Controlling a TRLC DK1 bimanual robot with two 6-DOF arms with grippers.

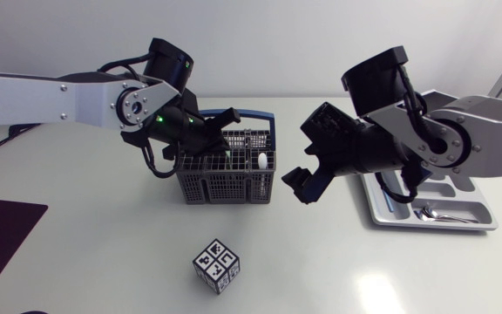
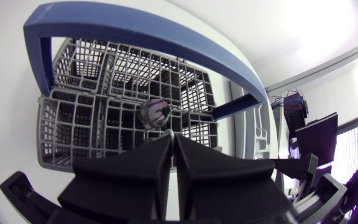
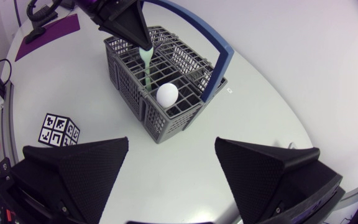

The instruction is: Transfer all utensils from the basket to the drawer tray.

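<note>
The left fingers [image 3: 129,25] are pinched narrow on a pale green utensil [image 3: 146,62] that stands upright in the grey basket [image 1: 225,187] at mid-desk. The basket's blue handle [image 3: 219,59] arches just beside them. A white round-ended utensil [image 3: 167,94] sits in a right compartment. The right fingers [image 3: 79,168] gape wide and empty, between the basket and the tray [image 1: 382,209] on the right, which holds a spoon [image 1: 434,213]. A marker cube [image 1: 216,264] lies near the basket, and a purple mat [image 1: 3,228] lies far left.

The left gripper [image 2: 171,140] stands directly above the grey wire basket [image 2: 67,124], fingers closed on a pale translucent utensil [image 2: 155,114] that protrudes into a compartment near the basket's middle. The blue handle [image 2: 166,37] arches across the basket. The basket rests on the white tabletop [image 2: 5,124].
</note>
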